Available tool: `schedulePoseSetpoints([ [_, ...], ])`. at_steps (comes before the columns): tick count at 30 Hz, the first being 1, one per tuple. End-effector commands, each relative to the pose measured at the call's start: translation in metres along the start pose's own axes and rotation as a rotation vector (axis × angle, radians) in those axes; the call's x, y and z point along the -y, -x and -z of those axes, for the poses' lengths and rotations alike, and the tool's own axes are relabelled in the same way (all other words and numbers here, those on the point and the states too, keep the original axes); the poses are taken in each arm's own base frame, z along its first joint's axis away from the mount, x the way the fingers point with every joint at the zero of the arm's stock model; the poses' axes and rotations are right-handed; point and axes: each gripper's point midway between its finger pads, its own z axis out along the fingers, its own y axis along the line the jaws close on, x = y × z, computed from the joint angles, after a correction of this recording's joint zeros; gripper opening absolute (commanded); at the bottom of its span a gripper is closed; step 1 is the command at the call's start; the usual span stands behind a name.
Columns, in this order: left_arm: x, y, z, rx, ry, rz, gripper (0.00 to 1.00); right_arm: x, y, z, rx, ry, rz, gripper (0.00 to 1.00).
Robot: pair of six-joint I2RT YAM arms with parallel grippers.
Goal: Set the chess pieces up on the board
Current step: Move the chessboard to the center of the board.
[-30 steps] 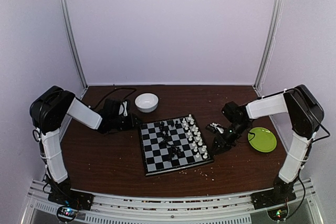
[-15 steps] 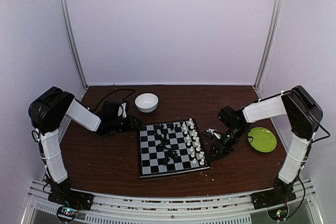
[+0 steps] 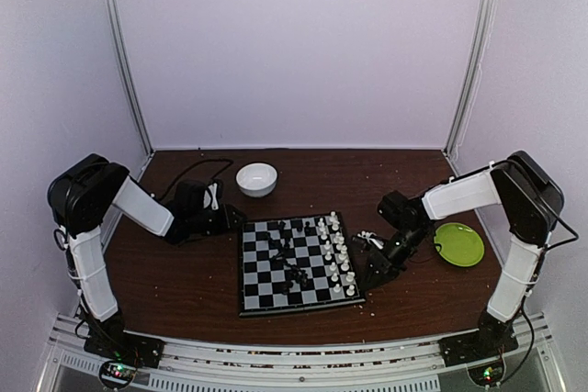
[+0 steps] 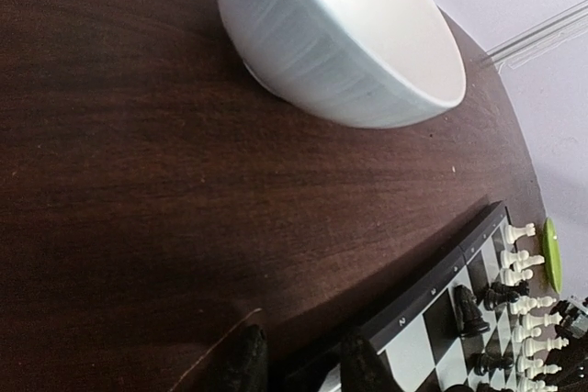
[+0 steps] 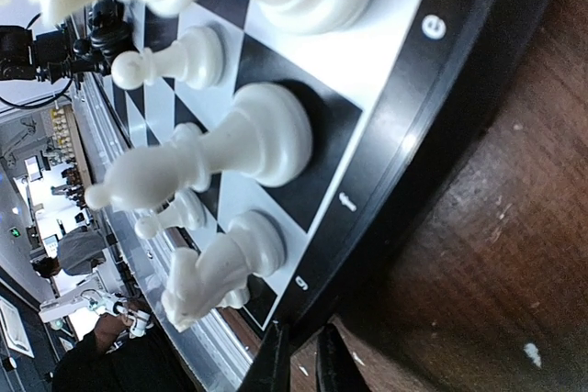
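Left gripper (image 4: 305, 366) pinches the board (image 4: 432, 280) at one corner, while the right gripper (image 5: 303, 360) grips the opposite rim.

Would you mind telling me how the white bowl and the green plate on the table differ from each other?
The round white bowl is deep with tall curved walls; the round lime-green plate is flat. The bowl sits beyond the far left corner of the checkered chessboard; the plate lies to the board's right. Both rest on the brown table, apart from the board.
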Motion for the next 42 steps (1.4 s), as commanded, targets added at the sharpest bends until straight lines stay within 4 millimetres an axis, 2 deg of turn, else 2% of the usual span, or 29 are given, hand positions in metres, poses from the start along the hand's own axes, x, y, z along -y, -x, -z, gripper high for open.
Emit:
schedulePoseSetpoints([
  [1, 0.021, -0.038, 0.006, -0.130, -0.071, 0.019, 0.28, 0.004, 0.005, 0.001, 0.047, -0.048, 0.099, 0.12],
  [6, 0.022, -0.017, 0.017, -0.120, 0.026, -0.061, 0.36, 0.013, 0.010, 0.022, 0.112, -0.083, 0.101, 0.18],
  [10, 0.031, 0.013, 0.032, -0.101, 0.117, -0.142, 0.43, 0.024, 0.022, 0.049, 0.187, -0.085, 0.046, 0.25],
  [15, 0.039, 0.033, 0.046, -0.093, 0.177, -0.216, 0.46, 0.028, 0.027, 0.064, 0.238, -0.076, 0.030, 0.27],
  [17, 0.044, 0.038, 0.053, -0.092, 0.175, -0.235, 0.46, 0.025, 0.031, 0.076, 0.266, -0.084, 0.045, 0.27],
  [20, 0.056, 0.044, 0.066, -0.080, 0.158, -0.269, 0.47, 0.017, 0.042, 0.108, 0.336, -0.117, 0.086, 0.28],
  [23, 0.069, 0.055, 0.083, -0.046, 0.148, -0.297, 0.51, 0.009, 0.052, 0.151, 0.428, -0.184, 0.162, 0.29],
  [26, 0.081, 0.065, 0.095, -0.036, 0.148, -0.335, 0.51, 0.003, 0.053, 0.195, 0.552, -0.281, 0.240, 0.31],
  [28, 0.091, 0.072, 0.099, -0.027, 0.136, -0.359, 0.51, 0.007, 0.046, 0.220, 0.648, -0.353, 0.265, 0.33],
  [29, 0.097, 0.075, 0.099, -0.028, 0.126, -0.370, 0.51, 0.009, 0.043, 0.231, 0.693, -0.386, 0.275, 0.34],
  [32, 0.119, 0.086, 0.096, -0.010, 0.111, -0.398, 0.51, 0.011, 0.035, 0.266, 0.856, -0.508, 0.291, 0.47],
  [36, 0.162, 0.092, 0.079, -0.001, 0.049, -0.486, 0.50, -0.003, 0.033, 0.309, 1.017, -0.644, 0.323, 0.61],
  [37, 0.177, 0.096, 0.076, 0.008, 0.027, -0.509, 0.50, -0.006, 0.033, 0.314, 1.027, -0.654, 0.324, 0.62],
  [39, 0.194, 0.097, 0.066, 0.002, 0.009, -0.541, 0.49, -0.009, 0.032, 0.313, 1.021, -0.641, 0.330, 0.64],
  [42, 0.204, 0.087, 0.046, -0.066, 0.010, -0.582, 0.47, -0.006, 0.030, 0.301, 1.009, -0.622, 0.353, 0.64],
])
